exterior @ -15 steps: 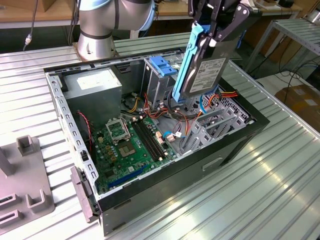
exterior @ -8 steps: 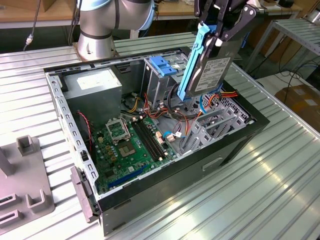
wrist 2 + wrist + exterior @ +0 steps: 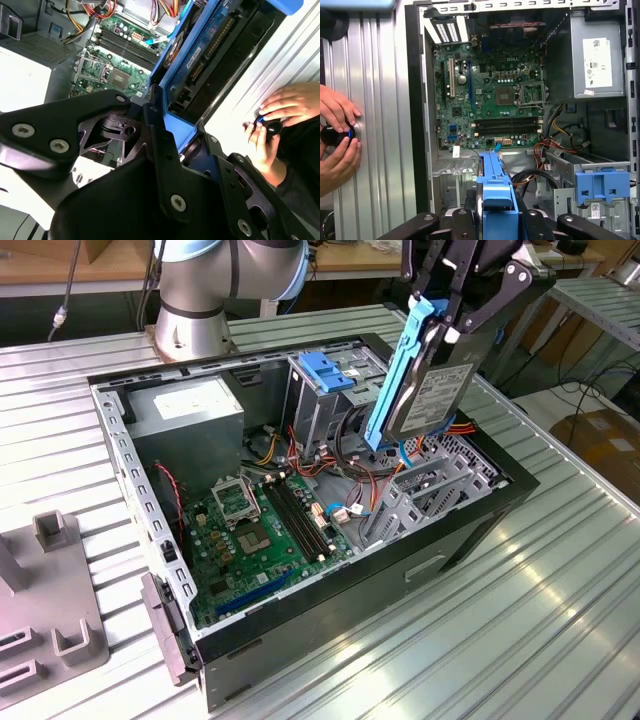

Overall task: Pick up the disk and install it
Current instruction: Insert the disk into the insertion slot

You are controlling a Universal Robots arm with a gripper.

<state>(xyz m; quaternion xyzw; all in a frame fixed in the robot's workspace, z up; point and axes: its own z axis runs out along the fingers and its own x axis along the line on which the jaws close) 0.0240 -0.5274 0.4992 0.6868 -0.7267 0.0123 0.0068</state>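
1. Gripper (image 3: 452,322) is clamped on the disk (image 3: 432,395), which hangs tilted on edge above the open case (image 3: 330,630).
2. Beneath the disk: cage (image 3: 312,410), cables (image 3: 458,427).
3. A person's hands (image 3: 337,132) rest on the table (image 3: 500,620) beside the case.

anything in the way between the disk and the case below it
The pincer grips the disk on edge above the open case. Loose red and orange cables lie under it by the grey bay; nothing else visible is in the way.

Upper right of the exterior view: dark grey disk (image 3: 438,395), white label, blue rails (image 3: 398,375), black gripper (image 3: 447,325). The motherboard (image 3: 262,530) is green, the table (image 3: 480,640) ribbed silver.
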